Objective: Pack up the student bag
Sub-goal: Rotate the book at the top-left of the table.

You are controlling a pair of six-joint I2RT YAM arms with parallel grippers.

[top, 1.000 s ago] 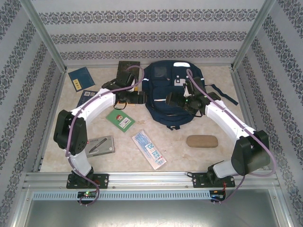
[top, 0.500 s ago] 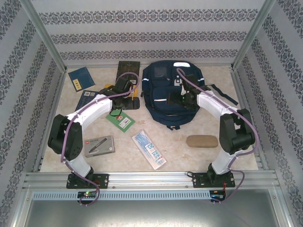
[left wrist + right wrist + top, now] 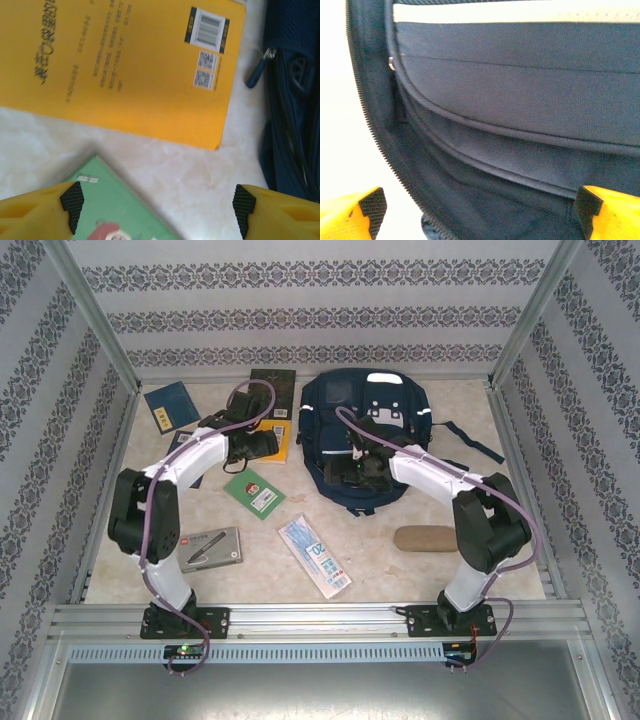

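Top external: right gripper point(image 3: 356, 453) stretched over student bag point(image 3: 320, 425)

The right hand point(image 3: 480, 205), fingers spread wide, faces the student bag point(image 3: 520, 75); zipper point(image 3: 366, 115) curving down left.

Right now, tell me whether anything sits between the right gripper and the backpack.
Nothing visible does. The right gripper hangs open directly over the backpack. In the wrist view, only the bag's own blue fabric and zipper lie below its jaws.
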